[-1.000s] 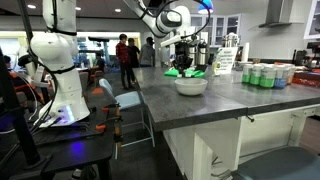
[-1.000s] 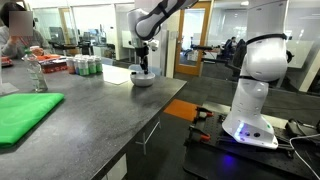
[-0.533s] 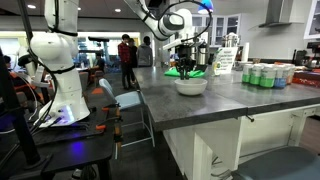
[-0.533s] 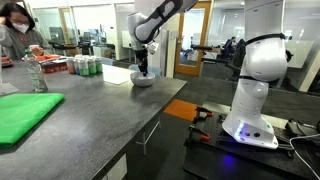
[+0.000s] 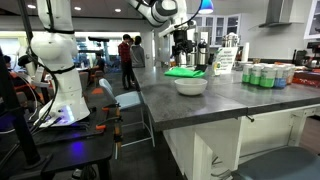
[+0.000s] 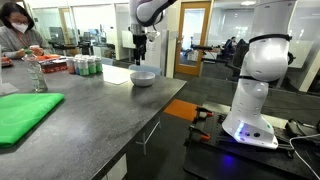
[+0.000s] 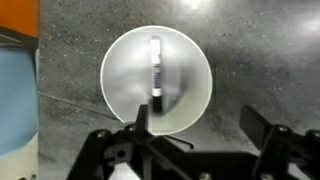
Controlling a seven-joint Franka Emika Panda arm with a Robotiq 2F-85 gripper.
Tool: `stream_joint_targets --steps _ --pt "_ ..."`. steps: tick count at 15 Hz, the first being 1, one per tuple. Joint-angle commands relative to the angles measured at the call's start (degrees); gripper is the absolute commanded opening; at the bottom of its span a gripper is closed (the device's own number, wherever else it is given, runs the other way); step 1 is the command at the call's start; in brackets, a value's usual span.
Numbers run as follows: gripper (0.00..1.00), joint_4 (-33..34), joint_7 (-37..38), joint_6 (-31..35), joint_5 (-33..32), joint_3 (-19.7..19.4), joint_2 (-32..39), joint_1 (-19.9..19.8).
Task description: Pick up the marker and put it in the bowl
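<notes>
**Marker rests in the white bowl, pincer empty above**

A dark marker (image 7: pixel 156 68) lies flat across the middle of the white bowl (image 7: pixel 118 80), which is where the task wants it. The bowl sits on the grey speckled desk (image 7: pixel 260 50). Directly above and clear of the rim, the pincer (image 7: pixel 196 122) hangs spread wide and grips nothing, so the drop looks done. A flat green thing (image 5: pixel 183 71) lies just beyond the bowl.
</notes>
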Motion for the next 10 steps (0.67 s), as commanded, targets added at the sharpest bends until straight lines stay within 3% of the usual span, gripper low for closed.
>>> stream_joint_targets --steps 1,4,10 --pt "1.0 -3.96 0.2 1.4 4.87 0.41 -4.55 0.28" --pt "1.0 -5.67 0.57 1.22 4.56 0.38 -6.34 0.77" --pt "1.0 -8.94 2.21 3.13 -2.21 1.0 -6.83 1.4"
